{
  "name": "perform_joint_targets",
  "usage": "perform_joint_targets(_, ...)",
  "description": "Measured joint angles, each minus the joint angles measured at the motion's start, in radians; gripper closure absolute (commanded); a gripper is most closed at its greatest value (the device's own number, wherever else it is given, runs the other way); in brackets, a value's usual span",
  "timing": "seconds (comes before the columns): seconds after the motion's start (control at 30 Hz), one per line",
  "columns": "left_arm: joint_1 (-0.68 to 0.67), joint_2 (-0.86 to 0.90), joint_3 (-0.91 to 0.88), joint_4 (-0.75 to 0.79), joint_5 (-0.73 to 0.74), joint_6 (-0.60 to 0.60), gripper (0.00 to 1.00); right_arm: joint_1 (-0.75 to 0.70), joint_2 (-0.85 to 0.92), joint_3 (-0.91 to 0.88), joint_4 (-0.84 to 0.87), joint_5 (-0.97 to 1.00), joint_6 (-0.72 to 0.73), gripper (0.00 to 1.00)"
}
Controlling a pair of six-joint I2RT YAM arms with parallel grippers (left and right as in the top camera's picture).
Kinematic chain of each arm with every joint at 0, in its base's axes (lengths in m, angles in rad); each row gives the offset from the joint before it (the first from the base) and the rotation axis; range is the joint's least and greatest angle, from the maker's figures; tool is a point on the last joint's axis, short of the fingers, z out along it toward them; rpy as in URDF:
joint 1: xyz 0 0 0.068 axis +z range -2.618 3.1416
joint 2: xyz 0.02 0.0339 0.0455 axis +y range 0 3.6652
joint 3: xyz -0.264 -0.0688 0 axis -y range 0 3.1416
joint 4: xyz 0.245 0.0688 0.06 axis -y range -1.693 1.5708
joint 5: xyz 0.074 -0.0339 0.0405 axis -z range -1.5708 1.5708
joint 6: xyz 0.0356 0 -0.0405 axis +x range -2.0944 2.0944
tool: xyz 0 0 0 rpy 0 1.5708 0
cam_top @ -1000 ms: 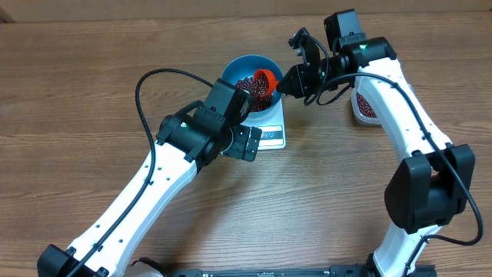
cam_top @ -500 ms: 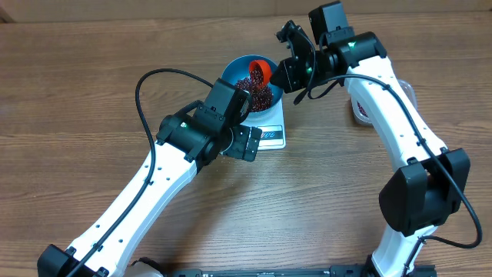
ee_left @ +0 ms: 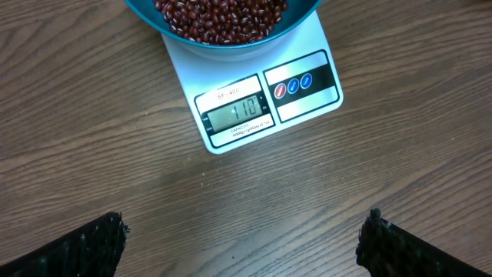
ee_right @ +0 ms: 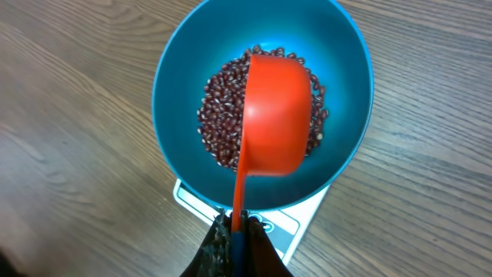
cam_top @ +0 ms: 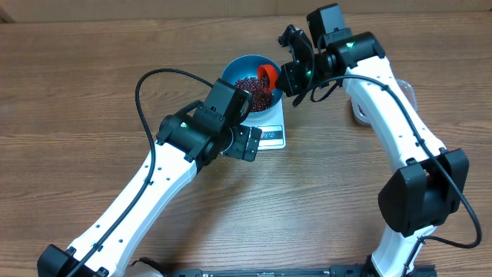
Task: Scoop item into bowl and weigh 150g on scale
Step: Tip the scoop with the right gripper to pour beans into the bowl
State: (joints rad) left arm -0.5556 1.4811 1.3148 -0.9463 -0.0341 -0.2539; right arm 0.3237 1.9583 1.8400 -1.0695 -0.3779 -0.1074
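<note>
Tipping the red scoop [ee_right: 277, 115] over the bowl [ee_right: 177, 77], the right gripper [ee_right: 234, 233], clamped on its handle, should trickle beans [ee_right: 219, 127] slowly; the left gripper [ee_left: 242, 235] hangs spread wide, empty.

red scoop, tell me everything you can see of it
The red scoop looks like glossy orange-red plastic: a round cup on a thin straight handle. It is tipped over, its rounded back toward the right wrist camera, so its inside is hidden. It is held over the beans in the blue bowl, which sits on the white scale. The right gripper is shut on the handle's end. Whether the cup touches the beans cannot be told.
</note>
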Motion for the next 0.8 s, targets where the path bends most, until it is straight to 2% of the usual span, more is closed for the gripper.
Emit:
perform_joint_targets(0.3, 0.000, 0.000, 0.000, 0.000, 0.000, 0.000, 0.01, 0.078, 0.000, 0.000, 0.001, 0.125, -0.009, 0.96)
perform_joint_targets(0.8, 0.000, 0.000, 0.000, 0.000, 0.000, 0.000, 0.00, 0.083, 0.000, 0.000, 0.001, 0.158, -0.024, 0.96)
